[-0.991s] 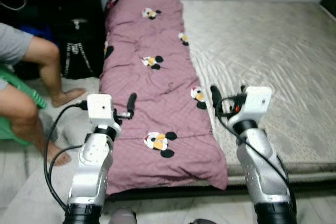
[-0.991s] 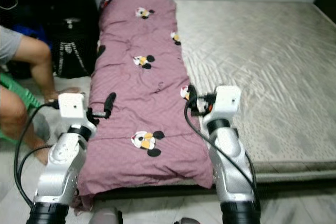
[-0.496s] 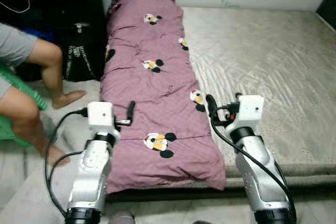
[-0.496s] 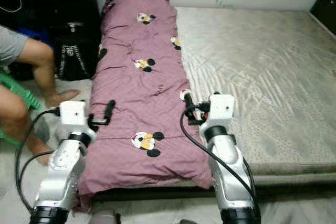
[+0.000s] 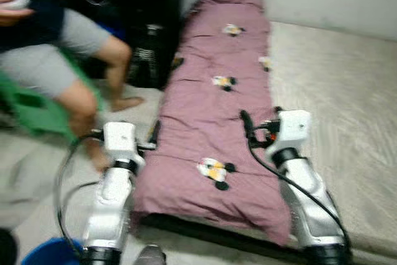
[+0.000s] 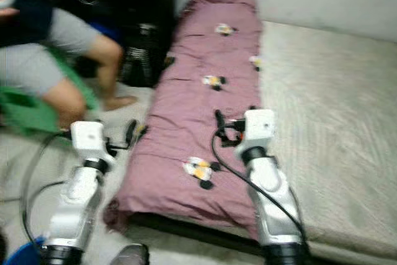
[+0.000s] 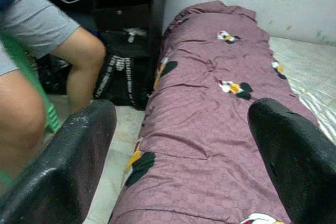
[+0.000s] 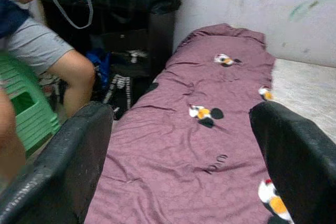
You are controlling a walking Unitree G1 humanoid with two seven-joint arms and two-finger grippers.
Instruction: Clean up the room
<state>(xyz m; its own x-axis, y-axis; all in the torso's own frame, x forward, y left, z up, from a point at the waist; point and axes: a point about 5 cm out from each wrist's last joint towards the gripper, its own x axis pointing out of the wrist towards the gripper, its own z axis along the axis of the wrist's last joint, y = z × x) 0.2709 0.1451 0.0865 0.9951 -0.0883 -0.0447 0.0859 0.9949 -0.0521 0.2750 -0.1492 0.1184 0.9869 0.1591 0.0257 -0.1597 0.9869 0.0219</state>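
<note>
Before me a bare mattress (image 5: 347,110) is lying on a low dark bed frame, carrying a folded mauve cartoon-print quilt (image 5: 217,122) along its left edge.

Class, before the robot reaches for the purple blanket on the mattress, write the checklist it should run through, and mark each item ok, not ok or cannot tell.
1. Left pincer open and empty: ok, wrist view shows the fingers spread wide.
2. Right pincer open and empty: ok.
3. Purple blanket within reach: ok, both arms flank its near end.
4. Person on the green stool clear of the left arm: not ok, the leg is close.
5. Head view sharp: not ok, blurred.
6. Blanket free of the mattress: cannot tell.
</note>
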